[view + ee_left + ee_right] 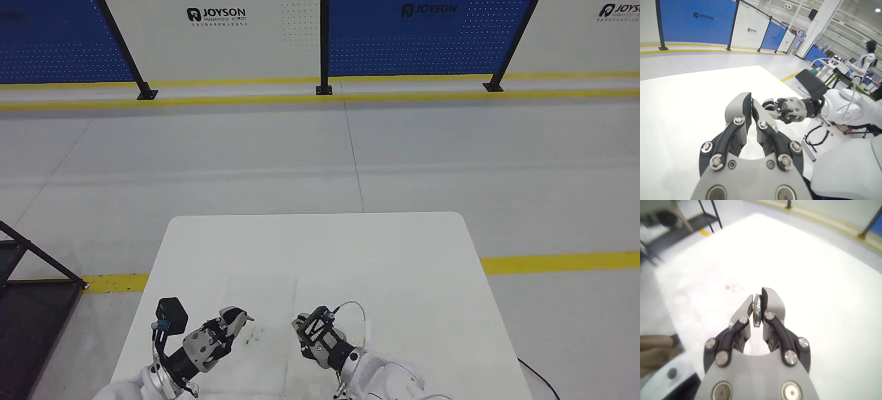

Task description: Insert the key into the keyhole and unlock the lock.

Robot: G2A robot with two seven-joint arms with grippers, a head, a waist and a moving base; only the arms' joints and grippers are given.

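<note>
A white table with rounded corners stands on a pale grey floor. Its top is smooth and plain. A few small dark specks sit close together on the surface, toward the robot's side of the table.

table white | partition panels blue-and-white, behind | floor line yellow | rack black, beside table

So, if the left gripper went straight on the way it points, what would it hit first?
Probably only the bare table. The left gripper points past the right gripper, which holds the lock close beside its tips; depth is unclear, so they might brush.
</note>
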